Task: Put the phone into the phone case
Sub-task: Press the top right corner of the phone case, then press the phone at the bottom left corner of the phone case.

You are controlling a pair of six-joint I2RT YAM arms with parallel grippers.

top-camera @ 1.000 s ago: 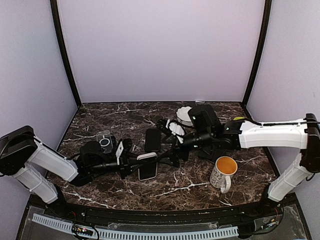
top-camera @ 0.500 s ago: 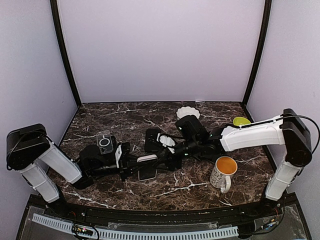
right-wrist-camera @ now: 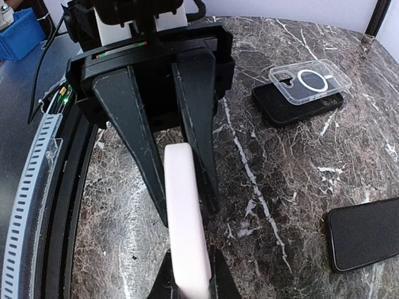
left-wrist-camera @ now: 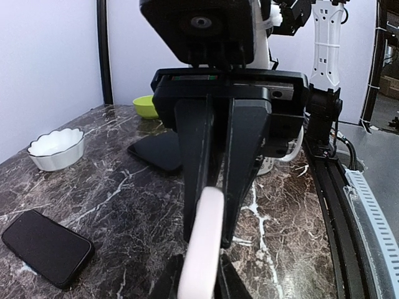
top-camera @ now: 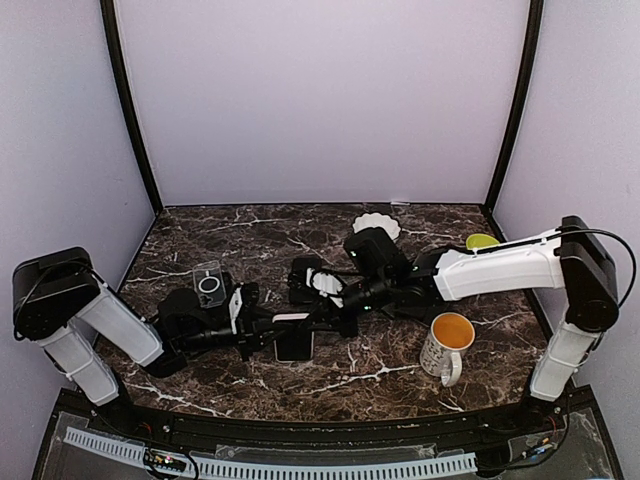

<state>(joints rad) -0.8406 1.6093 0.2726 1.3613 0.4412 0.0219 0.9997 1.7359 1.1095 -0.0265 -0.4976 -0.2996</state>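
A pale pink phone case (top-camera: 293, 338) with a dark face stands on edge just above the marble, held from both ends. My left gripper (top-camera: 274, 330) is shut on its near end, the pink edge (left-wrist-camera: 203, 243) rising between my fingers. My right gripper (top-camera: 322, 318) is shut on the opposite end of the pink edge (right-wrist-camera: 186, 212). Whether a phone sits inside it I cannot tell. One black phone (top-camera: 304, 278) lies flat behind the grippers. A second black phone (right-wrist-camera: 293, 104) lies under a clear case (right-wrist-camera: 310, 80) at the left.
A white scalloped bowl (top-camera: 376, 223) and a green bowl (top-camera: 483, 241) sit at the back right. A mug (top-camera: 446, 343) with an orange inside stands right of the grippers. The table's front rail (top-camera: 300, 462) runs along the near edge.
My right arm has slid left toward the left gripper, and its open jaws have closed on the far end of the pink case. The left gripper has kept its hold.
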